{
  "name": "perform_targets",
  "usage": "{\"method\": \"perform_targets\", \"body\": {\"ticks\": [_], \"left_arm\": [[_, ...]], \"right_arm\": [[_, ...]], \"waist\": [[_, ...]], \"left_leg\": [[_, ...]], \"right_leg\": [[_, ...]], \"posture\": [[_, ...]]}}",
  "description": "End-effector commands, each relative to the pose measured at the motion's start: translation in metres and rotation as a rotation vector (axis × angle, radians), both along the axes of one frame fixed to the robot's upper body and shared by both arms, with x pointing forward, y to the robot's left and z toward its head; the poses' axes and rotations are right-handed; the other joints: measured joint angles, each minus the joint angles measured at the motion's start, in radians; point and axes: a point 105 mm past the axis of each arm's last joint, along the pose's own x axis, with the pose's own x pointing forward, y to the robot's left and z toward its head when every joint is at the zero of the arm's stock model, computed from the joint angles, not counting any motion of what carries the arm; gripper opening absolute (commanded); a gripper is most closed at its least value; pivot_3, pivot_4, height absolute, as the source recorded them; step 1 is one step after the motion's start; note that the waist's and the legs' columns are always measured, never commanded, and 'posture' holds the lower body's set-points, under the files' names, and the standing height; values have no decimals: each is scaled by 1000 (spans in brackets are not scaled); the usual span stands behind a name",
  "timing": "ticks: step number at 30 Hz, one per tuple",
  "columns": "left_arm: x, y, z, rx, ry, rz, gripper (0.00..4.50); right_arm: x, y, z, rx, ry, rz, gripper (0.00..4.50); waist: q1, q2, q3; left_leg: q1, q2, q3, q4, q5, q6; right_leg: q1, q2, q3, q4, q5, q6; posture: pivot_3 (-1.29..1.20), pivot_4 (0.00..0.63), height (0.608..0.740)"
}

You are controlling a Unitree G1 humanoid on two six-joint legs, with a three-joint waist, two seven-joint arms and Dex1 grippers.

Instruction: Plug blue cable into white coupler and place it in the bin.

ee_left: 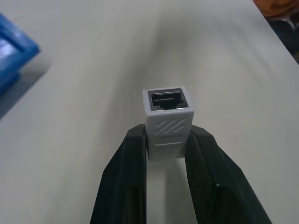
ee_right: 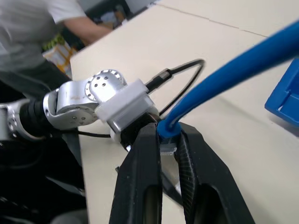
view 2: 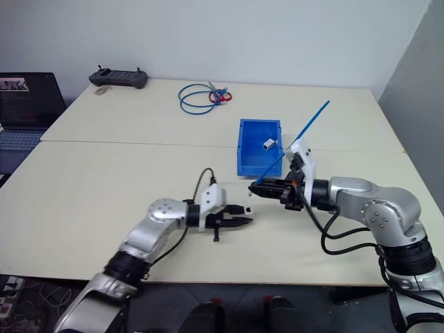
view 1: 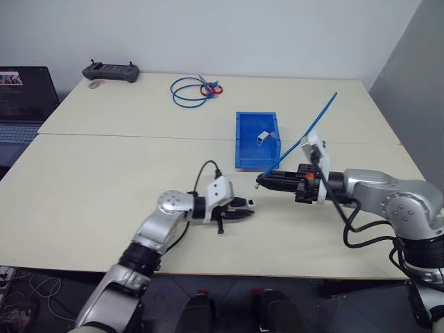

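I saw the two pale tables (view 1: 104,180) pushed together as the largest thing. At their far left edge stood a laptop (view 1: 24,104), and near the back lay a dark controller (view 1: 110,71) and a coiled blue cable with a red tie (view 1: 194,90). The bin (view 1: 244,146) stood right of the middle, and a small grey-white block (view 1: 263,137) lay inside it.

My right gripper (view 1: 262,183) hovered just in front of the bin and pointed toward the left one. Its fingers (ee_right: 145,158) were closed on the plug end of the blue cable (view 1: 312,125), which rose at a slant over the bin.

My left gripper (view 1: 248,206) was low over the table, a little apart from the right one. Its fingers (ee_left: 126,163) were pinching the white coupler (ee_left: 167,119), with the dark socket facing outward from the fingertips.
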Motion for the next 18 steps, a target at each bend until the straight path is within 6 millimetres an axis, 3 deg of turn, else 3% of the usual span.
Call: {"method": "perform_targets", "body": {"ticks": [1,18], "left_arm": [[2,-5,-3,28,-41,-58,801],[4,-1,-3,30,-30,-87,801]], "right_arm": [[-2,3,-9,-96,-122,53,190],[9,-17,-56,-220,-132,26,190]], "waist": [[-2,0,0],[-5,0,0]], "left_leg": [[0,0,0,0,0,0],[1,1,0,1,0,0]], "right_leg": [[0,0,0,0,0,0],[0,2,0,2,0,0]], "posture": [[0,150,740],[0,150,740]]}}
